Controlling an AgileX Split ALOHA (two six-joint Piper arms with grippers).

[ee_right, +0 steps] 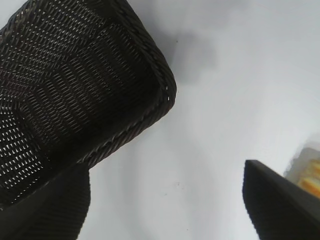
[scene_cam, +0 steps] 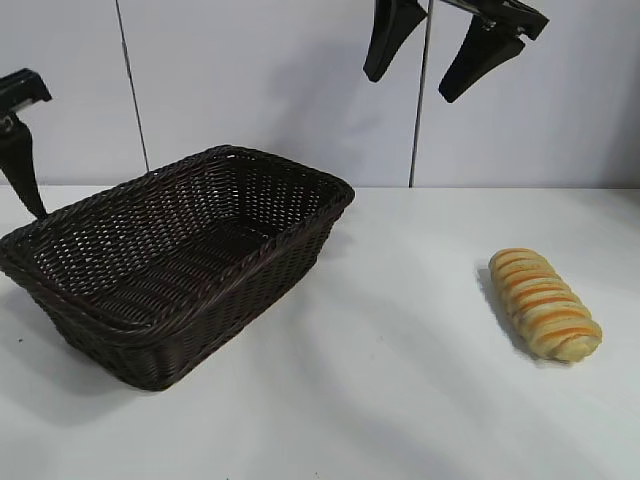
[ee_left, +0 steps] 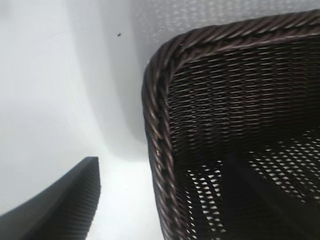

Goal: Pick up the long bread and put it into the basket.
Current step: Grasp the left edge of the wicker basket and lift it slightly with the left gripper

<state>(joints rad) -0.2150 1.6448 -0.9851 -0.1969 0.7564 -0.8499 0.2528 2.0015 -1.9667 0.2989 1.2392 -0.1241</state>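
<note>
Bread (scene_cam: 545, 303) lies at lower right on the table (scene_cam: 400, 380), long axis running up-left to down-right, below my right gripper (scene_cam: 440, 50), fingers apart at top, nearer than the left gripper (scene_cam: 22, 150) beside the basket (scene_cam: 170, 330).

A pincer finger (ee_left: 60, 200) beside the basket (ee_left: 160, 125) corner.
</note>
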